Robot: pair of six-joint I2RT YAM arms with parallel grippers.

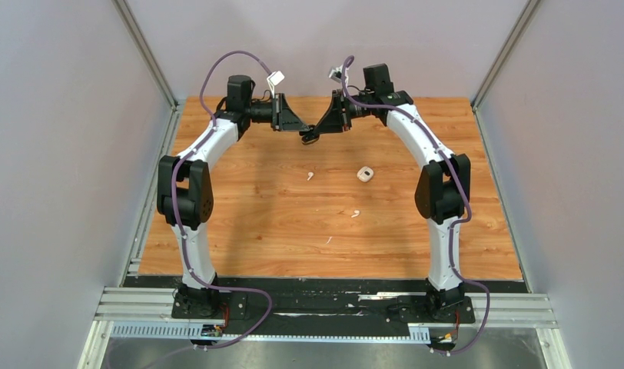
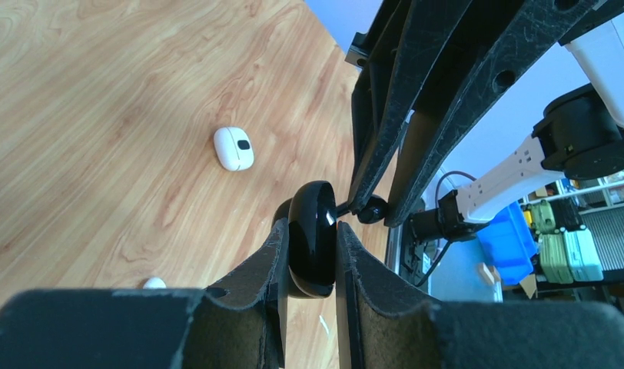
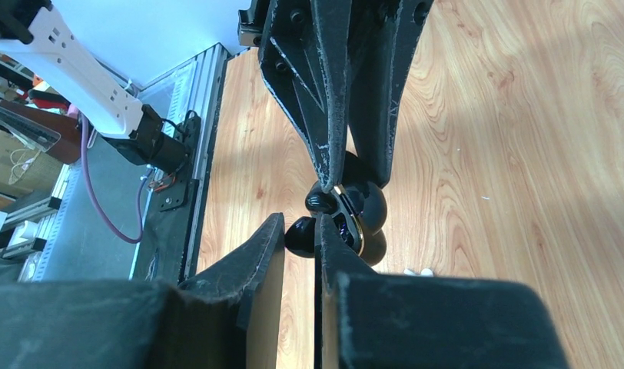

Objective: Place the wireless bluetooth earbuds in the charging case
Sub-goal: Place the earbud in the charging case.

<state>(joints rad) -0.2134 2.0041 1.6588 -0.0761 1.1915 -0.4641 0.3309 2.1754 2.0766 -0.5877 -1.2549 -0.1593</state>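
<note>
- My left hand (image 2: pixel 310 231) is raised above the far middle of the desk (image 1: pixel 240 231), clenched on a black case (image 2: pixel 313 257) held edge-on between its fingers.
- My right hand (image 3: pixel 300 231) meets it from the right, gripping a black earbud (image 2: pixel 373 209) at its fingertips. The bud is right at the case's open edge, touching or almost touching it.
- From the right wrist, the case shows a gold rim and dark, rounded shapes inside. I cannot tell whether another black bud is already seated there.
- A white case (image 1: pixel 365 174) lies on the desk, right of centre and nearer me than the two hands.
- One white earbud (image 1: pixel 310 176) lies loose to the left of that case, and a second white earbud (image 1: pixel 355 214) lies nearer me. Both are well apart from it.
- My judgement is that the task is in an early to middle stage. The black bud is at the point of insertion but not yet seated, and both white buds are not yet picked up or put into the white case.
</note>
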